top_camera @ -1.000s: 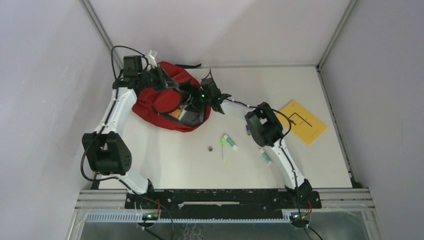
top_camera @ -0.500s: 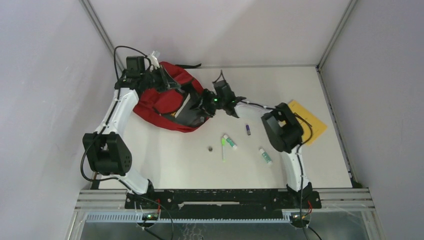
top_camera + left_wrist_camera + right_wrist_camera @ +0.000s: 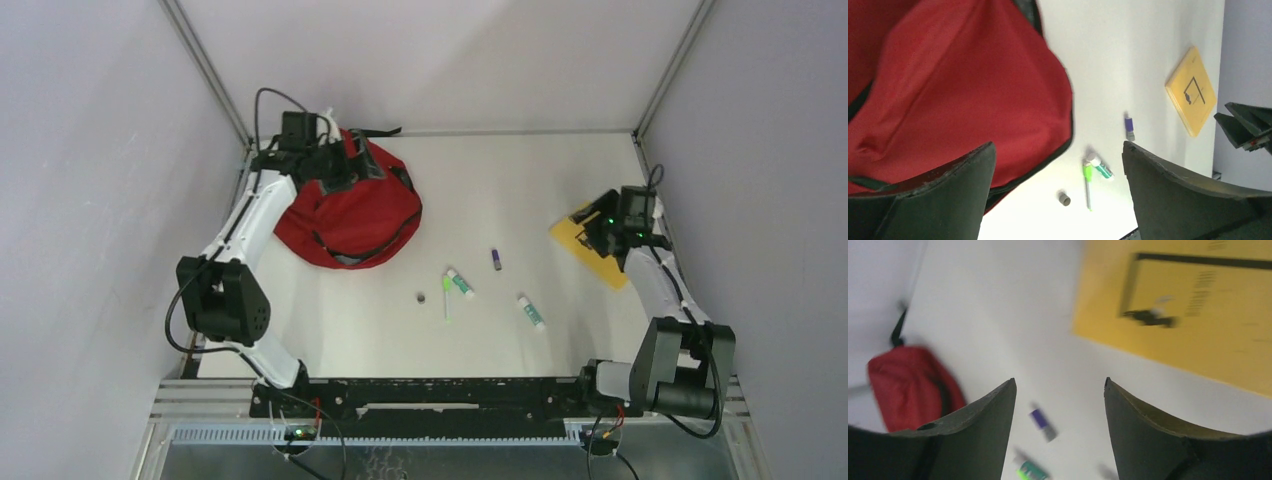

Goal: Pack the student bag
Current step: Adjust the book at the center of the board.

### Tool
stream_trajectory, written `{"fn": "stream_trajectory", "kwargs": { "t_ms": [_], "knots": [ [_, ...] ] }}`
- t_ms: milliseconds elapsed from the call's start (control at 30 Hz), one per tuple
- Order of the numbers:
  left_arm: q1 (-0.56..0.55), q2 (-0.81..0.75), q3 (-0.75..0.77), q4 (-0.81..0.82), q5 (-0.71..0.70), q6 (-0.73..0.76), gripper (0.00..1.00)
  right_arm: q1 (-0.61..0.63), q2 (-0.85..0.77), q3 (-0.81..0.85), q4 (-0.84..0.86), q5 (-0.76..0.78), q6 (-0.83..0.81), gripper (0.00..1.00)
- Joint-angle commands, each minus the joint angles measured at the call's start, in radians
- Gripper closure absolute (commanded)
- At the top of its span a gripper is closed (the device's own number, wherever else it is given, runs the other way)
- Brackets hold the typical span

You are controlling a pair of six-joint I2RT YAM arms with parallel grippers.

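Observation:
The student bag (image 3: 350, 218) is a red backpack lying slumped at the table's back left, its black zip edge facing the middle. In the left wrist view its red fabric (image 3: 948, 85) fills the upper left. My left gripper (image 3: 362, 167) hovers over the bag's rear top. It is open (image 3: 1058, 145), and nothing sits between its fingers. Far to the right, my right gripper (image 3: 592, 228) hangs over a yellow booklet (image 3: 600, 250), also open (image 3: 1059, 381) and holding nothing. The booklet (image 3: 1193, 305) fills that view's upper right.
Loose on the table's middle lie a purple stick (image 3: 495, 259), a green pen (image 3: 446, 297), a green-and-white glue stick (image 3: 460, 283), a second one (image 3: 530, 312) and a small grey cap (image 3: 422, 297). Frame posts and walls close the table's back and sides.
My left gripper opened and let go of the bag, which sagged flat. My right arm swung away from the bag's mouth to the far right, over the yellow booklet, with its jaws spreading wider.

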Motion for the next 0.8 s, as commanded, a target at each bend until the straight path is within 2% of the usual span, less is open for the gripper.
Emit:
{"fn": "stream_trajectory", "kwargs": {
  "t_ms": [0,167,267,367,533,667,767],
  "knots": [
    [-0.187,-0.014,0.157,-0.01,-0.125,0.033,0.0,-0.135,-0.044,-0.017,-0.112,0.099,-0.093,0.26],
    [-0.368,0.126,0.278,0.017,-0.069,0.019,0.0,-0.324,-0.012,-0.03,-0.171,0.212,-0.078,0.26],
    [-0.443,0.223,0.328,0.072,-0.038,-0.004,0.0,-0.441,0.016,-0.084,-0.121,0.159,-0.066,0.26],
    [-0.482,0.341,0.4,0.137,0.026,-0.05,0.0,-0.507,0.065,-0.116,-0.051,0.097,-0.071,0.26],
    [-0.514,0.592,0.708,0.062,0.101,-0.071,0.03,-0.515,0.173,-0.112,0.039,0.033,-0.108,0.22],
    [-0.515,0.667,0.733,0.098,0.106,-0.107,0.01,-0.474,0.262,-0.099,0.1,-0.089,-0.14,0.22],
    [-0.511,0.682,0.723,0.103,0.104,-0.111,0.02,-0.377,0.284,-0.091,0.091,-0.119,-0.121,0.22]
  ]
}}
